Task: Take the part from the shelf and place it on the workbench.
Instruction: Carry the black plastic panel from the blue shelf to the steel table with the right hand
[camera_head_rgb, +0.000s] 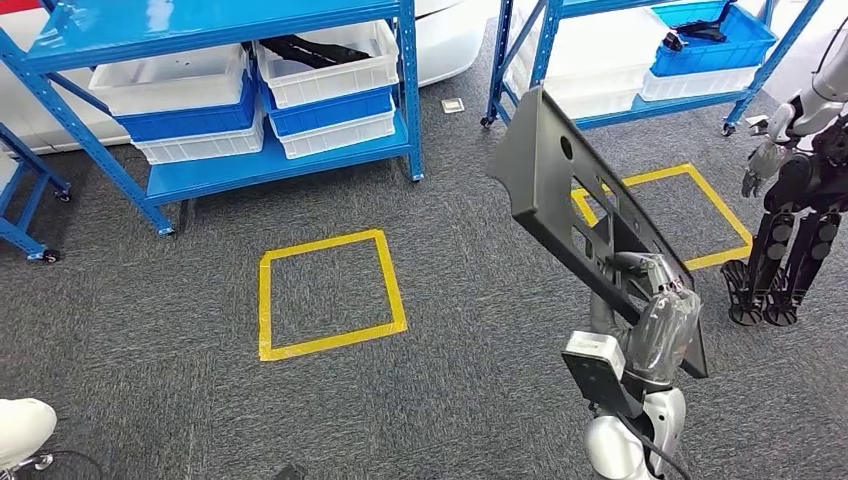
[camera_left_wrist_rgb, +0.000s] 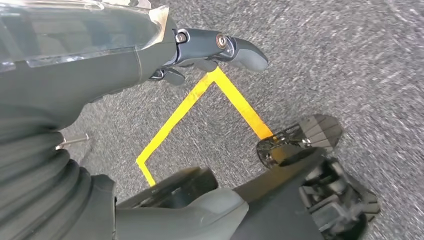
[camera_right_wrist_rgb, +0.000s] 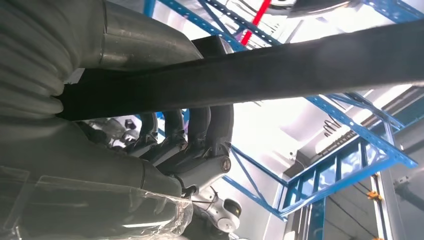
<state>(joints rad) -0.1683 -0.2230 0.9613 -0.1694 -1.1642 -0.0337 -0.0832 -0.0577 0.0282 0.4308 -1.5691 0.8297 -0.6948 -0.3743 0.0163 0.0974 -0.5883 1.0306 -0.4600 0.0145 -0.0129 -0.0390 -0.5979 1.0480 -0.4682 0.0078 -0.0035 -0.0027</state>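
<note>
One dark grey part (camera_head_rgb: 575, 200), a long flat panel with cut-outs, is off the shelf (camera_head_rgb: 270, 160) and carried in the right hand (camera_head_rgb: 660, 325), whose fingers (camera_right_wrist_rgb: 192, 132) wrap round its lower edge. It juts up and forward from that hand, tilted, so the grip should stay firm and the wrist level while walking. The left hand (camera_left_wrist_rgb: 150, 55) hangs over the carpet holding nothing, fingers loosely apart. Beyond the part's top edge stands a second blue rack (camera_head_rgb: 640, 70); well off to the right of the part, another robot (camera_head_rgb: 800, 190) stands. Open carpet lies toward the yellow square (camera_head_rgb: 330, 295). No workbench shows, so turning comes next, I judge.
</note>
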